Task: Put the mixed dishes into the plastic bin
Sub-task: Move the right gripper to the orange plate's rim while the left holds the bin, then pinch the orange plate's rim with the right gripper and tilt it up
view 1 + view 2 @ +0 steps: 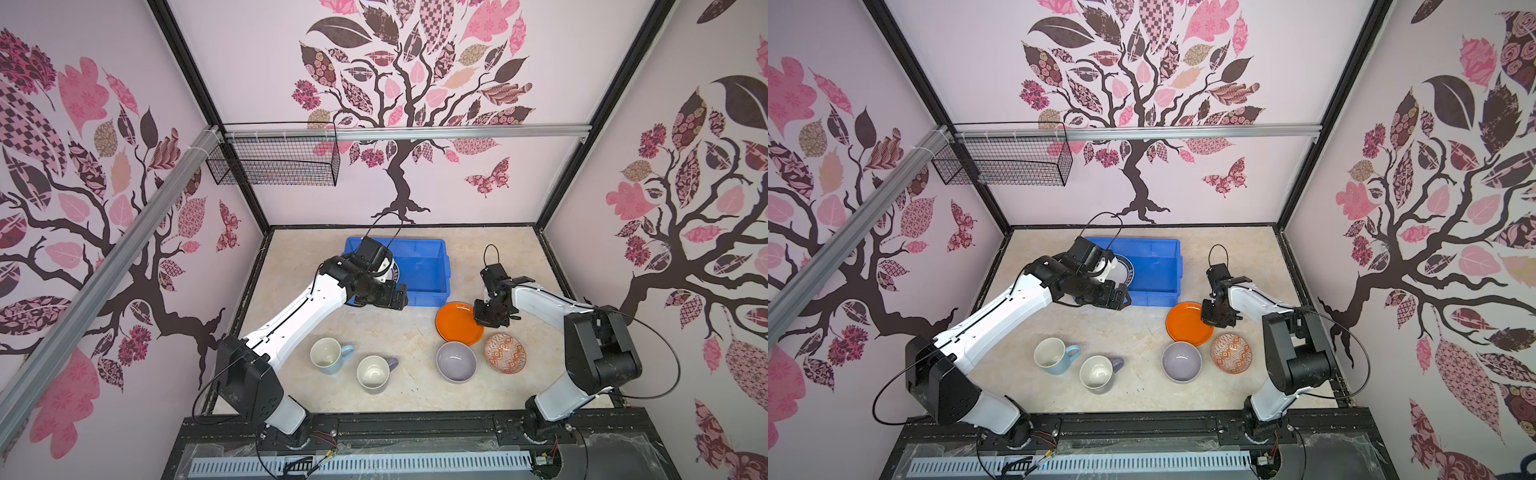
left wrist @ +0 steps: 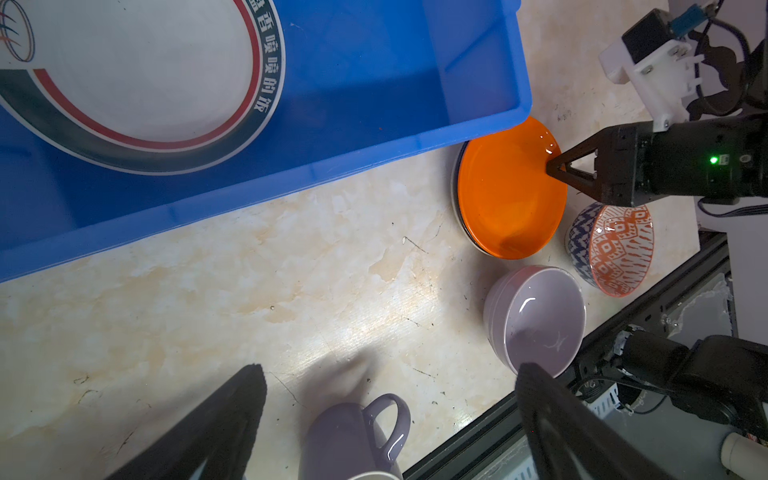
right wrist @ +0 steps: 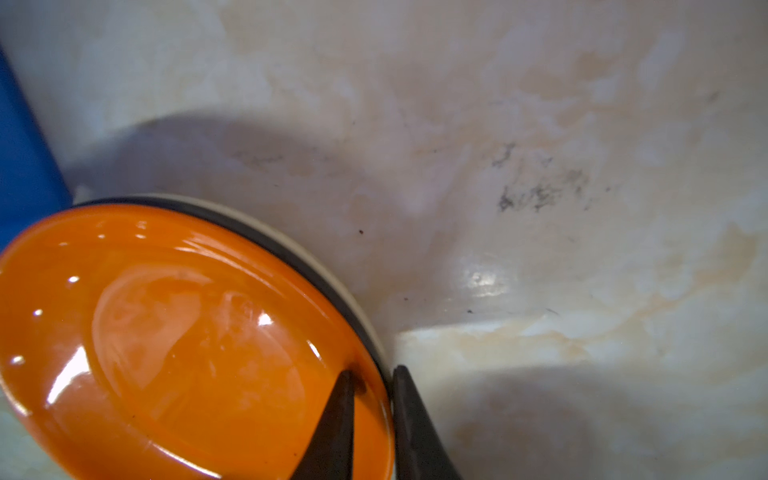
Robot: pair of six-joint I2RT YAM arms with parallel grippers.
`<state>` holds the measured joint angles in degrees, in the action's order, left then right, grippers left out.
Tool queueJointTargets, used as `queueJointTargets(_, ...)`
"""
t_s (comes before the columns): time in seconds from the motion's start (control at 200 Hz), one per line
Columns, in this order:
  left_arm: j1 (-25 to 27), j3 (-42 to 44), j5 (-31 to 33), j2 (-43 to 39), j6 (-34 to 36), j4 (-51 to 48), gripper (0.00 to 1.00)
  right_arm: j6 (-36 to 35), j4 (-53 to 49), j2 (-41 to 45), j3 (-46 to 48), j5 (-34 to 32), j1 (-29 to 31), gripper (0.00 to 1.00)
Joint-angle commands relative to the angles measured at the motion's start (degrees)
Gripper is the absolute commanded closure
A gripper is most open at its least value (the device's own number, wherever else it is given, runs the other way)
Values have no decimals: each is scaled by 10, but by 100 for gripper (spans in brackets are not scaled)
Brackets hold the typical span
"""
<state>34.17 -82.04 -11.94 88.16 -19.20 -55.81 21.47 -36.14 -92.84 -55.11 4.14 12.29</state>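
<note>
Right gripper (image 3: 374,370) is down on the orange plate (image 1: 457,322) and clamped on its rim: in the right wrist view one finger (image 3: 332,415) sits inside the plate and its partner is on the outside, rim pinched between them. The grab is on the plate's edge on the right arm's side, away from the bin. The left wrist view shows the same thing from the side, tip of the gripper right on the orange edge.

The orange plate is on the table just off the near right corner of the blue bin (image 1: 428,298). It's the top of a little stack, with a black plate (image 3: 286,253) and a cream plate (image 3: 374,328) peeking out underneath.

Left gripper (image 2: 390,368) is spread wide with nothing in it, hanging above the table just by the bin's near wall. Inside the bin lies a dark-rimmed white plate (image 2: 137,75), flat on the bottom at the left end.

Everything else is sitting on the table. The lavender bowl (image 1: 456,361) and orange-white patterned bowl (image 1: 504,353) are just in front of the orange plate, side by side. The light-blue mug (image 1: 328,355) and lavender mug (image 1: 374,374) stand upright further left.
</note>
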Motion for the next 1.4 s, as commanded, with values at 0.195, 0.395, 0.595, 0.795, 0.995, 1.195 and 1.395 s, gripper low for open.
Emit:
queueJointTargets(0.195, -7, -2, 23, 14, 5, -12, 2, 5, 0, -5, 1, -3, -4, 100)
queueJointTargets(0.395, -45, 6, 12, 8, 4, -12, 2, 1, -16, 14, -13, 6, -6, 100)
queueJointTargets(0.595, -76, 13, 11, -2, 10, -10, 2, -4, -44, 40, -35, 21, -6, 100)
queueJointTargets(0.795, -76, 15, 17, -1, 10, -10, 2, -4, -65, 63, -52, 36, -6, 100)
queueJointTargets(0.995, -78, 11, 21, -1, 14, -8, 2, -1, -77, 80, -60, 46, -6, 100)
queueJointTargets(1.195, -83, 11, 22, 0, 16, -6, 2, 3, -93, 108, -77, 65, -6, 100)
queueJointTargets(1.395, -85, 8, 24, 0, 19, -5, 2, 6, -104, 126, -94, 94, -6, 100)
